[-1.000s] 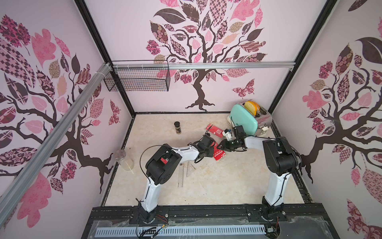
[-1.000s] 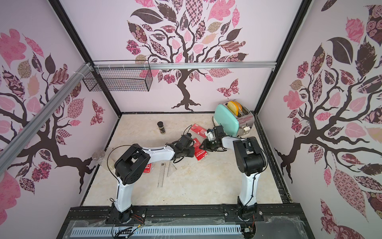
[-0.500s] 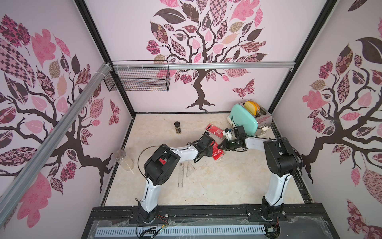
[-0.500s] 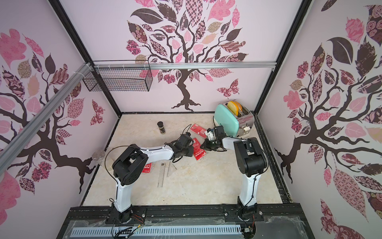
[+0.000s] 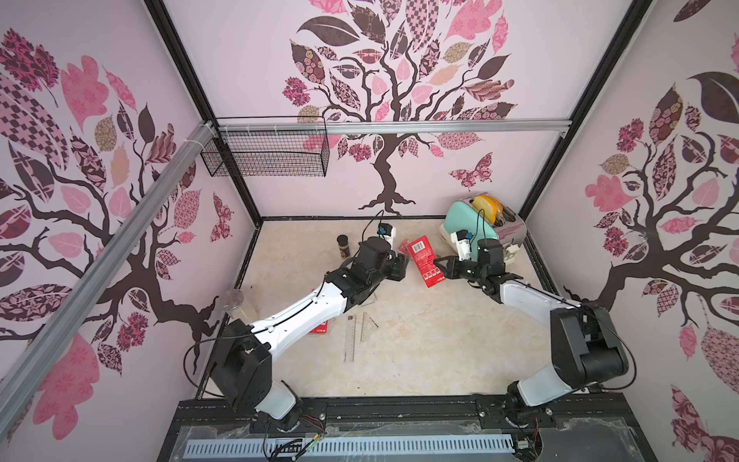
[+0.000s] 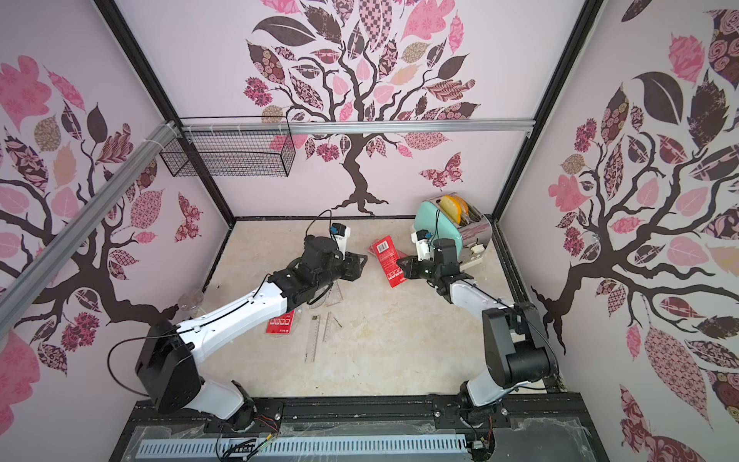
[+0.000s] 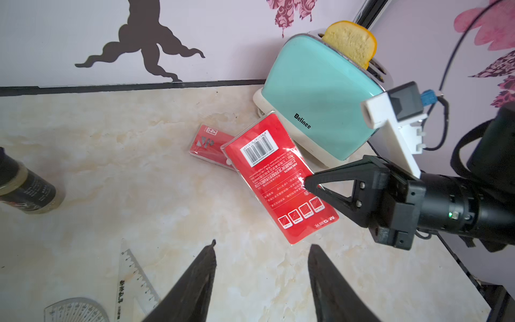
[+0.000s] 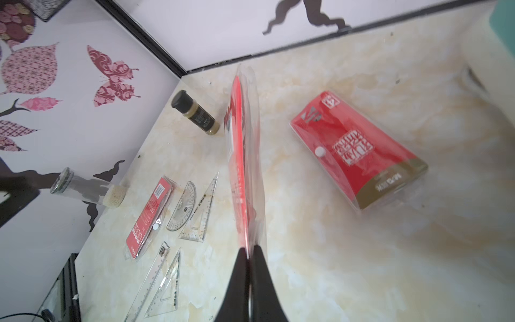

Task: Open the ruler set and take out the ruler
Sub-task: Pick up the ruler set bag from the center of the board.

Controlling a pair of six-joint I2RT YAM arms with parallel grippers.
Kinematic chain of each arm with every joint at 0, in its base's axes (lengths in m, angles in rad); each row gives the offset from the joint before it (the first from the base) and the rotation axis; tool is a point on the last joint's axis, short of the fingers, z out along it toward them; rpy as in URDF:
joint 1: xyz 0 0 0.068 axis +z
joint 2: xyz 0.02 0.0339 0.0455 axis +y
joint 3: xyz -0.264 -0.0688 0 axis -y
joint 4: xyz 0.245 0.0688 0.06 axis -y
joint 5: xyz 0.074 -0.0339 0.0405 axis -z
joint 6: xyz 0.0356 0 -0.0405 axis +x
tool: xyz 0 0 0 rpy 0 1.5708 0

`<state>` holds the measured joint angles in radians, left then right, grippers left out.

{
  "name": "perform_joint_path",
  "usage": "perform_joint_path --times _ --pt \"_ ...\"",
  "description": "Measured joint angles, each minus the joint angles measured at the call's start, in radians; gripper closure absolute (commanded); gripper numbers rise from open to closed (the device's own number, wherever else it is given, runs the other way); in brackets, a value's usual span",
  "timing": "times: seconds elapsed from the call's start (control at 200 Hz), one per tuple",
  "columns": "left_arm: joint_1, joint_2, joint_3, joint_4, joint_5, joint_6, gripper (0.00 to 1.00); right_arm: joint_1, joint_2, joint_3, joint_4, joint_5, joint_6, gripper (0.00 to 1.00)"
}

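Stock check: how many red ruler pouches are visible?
3: one pouch gripped by the right end effector, another near the toaster, a third partly under the left arm. Others could be hidden.

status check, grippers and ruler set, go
Right gripper shut on red plastic ruler-set pouch. Left gripper open, empty, facing it. Second red ruler pack and mint toaster close behind.

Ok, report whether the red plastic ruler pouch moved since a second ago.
Yes: in a top view the red plastic ruler pouch, in the right pincer, went toward the mint toaster.
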<state>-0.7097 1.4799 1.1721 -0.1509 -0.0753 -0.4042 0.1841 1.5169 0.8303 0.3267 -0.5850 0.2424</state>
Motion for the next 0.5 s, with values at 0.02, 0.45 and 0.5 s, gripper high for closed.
perform_joint_path --times 0.02,0.45,0.5 --pt "0.009 -0.012 -0.012 0.001 0.010 -0.003 0.42 0.000 -0.014 -0.012 0.021 0.005 -0.010 1.00" --pt "0.231 -0.169 -0.177 0.092 0.327 -0.150 0.38 0.002 -0.181 -0.175 0.442 -0.066 -0.396 1.00" --pt "0.243 -0.168 -0.187 0.111 0.363 -0.170 0.38 0.003 -0.187 -0.191 0.468 -0.124 -0.503 1.00"
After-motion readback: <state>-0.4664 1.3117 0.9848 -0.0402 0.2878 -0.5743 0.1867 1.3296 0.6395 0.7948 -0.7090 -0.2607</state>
